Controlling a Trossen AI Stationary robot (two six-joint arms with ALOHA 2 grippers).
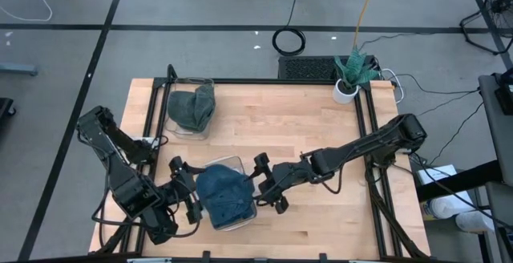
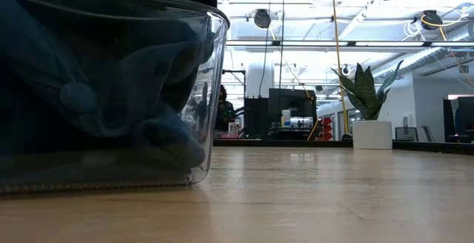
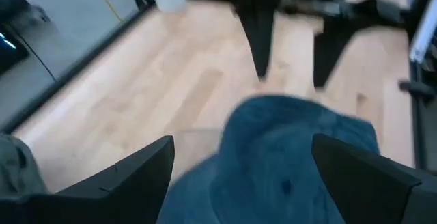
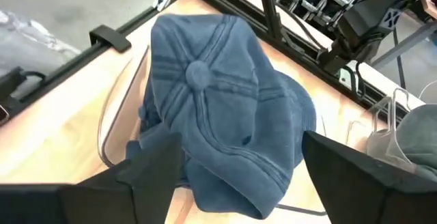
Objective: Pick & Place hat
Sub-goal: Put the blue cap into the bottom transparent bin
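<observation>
A clear container point(image 2: 211, 87) holding a blue hat point(image 2: 89, 102) fills the near left, a potted plant point(image 2: 370, 113) far right

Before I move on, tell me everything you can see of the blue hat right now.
The blue washed-cotton cap has stitched panels meeting at a fabric button on its crown, seen clearly from the right wrist. It lies crumpled inside the clear plastic bin near the table's front edge, bulging above the rim and partly draped over it. The left claw and right claw flank it, both open; neither grips it. Only the bin appears to touch it.
</observation>
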